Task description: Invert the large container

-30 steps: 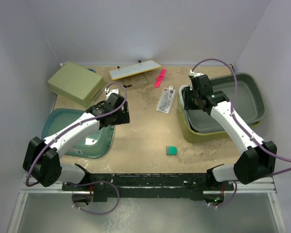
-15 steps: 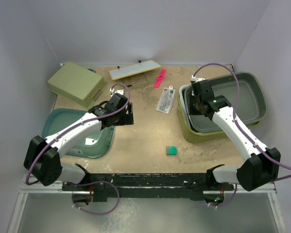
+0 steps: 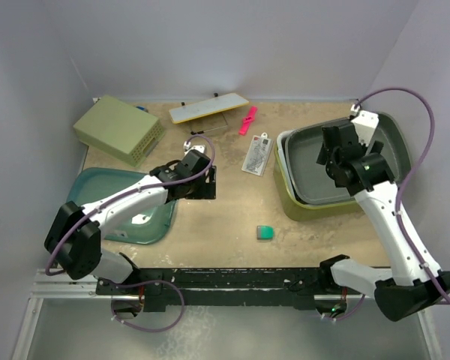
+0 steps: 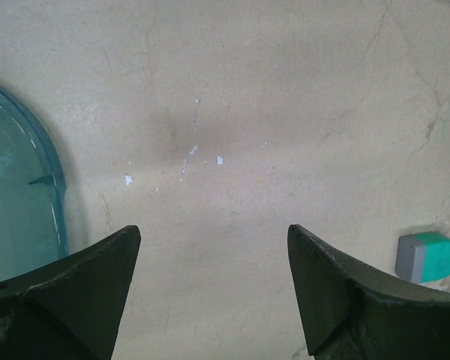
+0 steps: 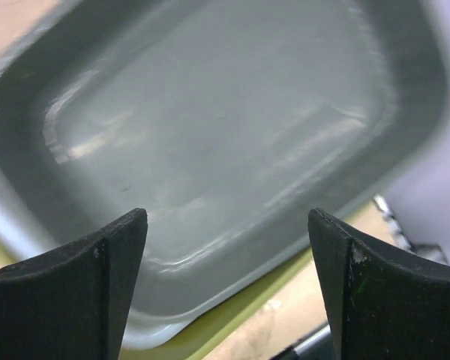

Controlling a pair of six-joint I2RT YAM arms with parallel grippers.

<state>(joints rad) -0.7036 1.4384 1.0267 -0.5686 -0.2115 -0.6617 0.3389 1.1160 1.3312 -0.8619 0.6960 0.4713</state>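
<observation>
1. Location of the task item: the large container [image 3: 304,204] stands open side up on the right half of the tabletop [image 3: 225,217]. A dark grey tub [image 3: 304,161] is nested inside it, so only the olive near and left walls show.
2. Long axis: it runs roughly left to right across the overhead view. One short wall faces the middle of the tabletop and a long wall faces the arm bases.
3. Right hand [image 5: 226,217]: released, fingers wide apart with nothing between them. It hangs directly above the nested tub's interior, tilted well over and touching nothing.
4. Left hand [image 4: 212,232]: released and empty. It is over bare tabletop just beside a teal tray [image 3: 82,191], well apart from the container, which lies to its right.
5. Governing relation: the container is straight beneath the right hand, so the right arm is plainly the nearer.
6. Judgement on the grip: the hand is centred over the interior and not over a wall. It would have to shift towards a rim, probably the exposed left or near one, before closing.
7. Risk, as a judgement: the grey tub overlaps most of the olive rim and would tip out with any turn-over.
</observation>
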